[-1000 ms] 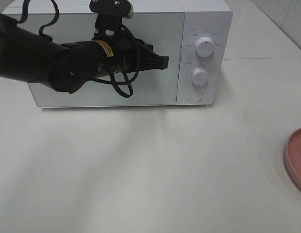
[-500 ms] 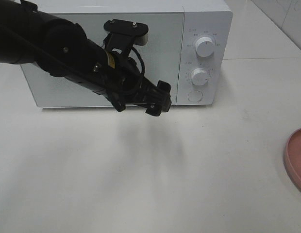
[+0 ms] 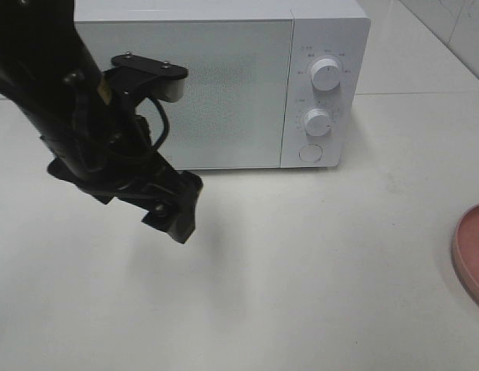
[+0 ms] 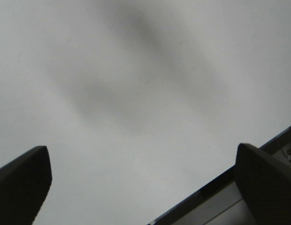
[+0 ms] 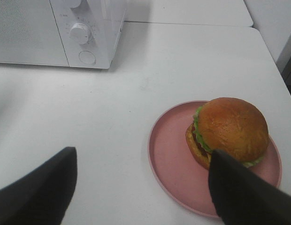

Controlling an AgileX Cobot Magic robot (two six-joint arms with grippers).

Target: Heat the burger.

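Microwave panel (image 3: pixel 324 93): we see faint grey print around the upper dial (image 3: pixel 326 73) and lower dial (image 3: pixel 317 122), too small to read.
Left arm (image 3: pixel 77 116): we see a small yellow label, unreadable.
Elsewhere: we find no legible text.

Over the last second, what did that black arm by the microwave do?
The left arm swung down and away from the microwave door toward the table, and its pincer opened, holding nothing. The microwave stayed shut; the pink plate and the right pincer above the burger didn't move.
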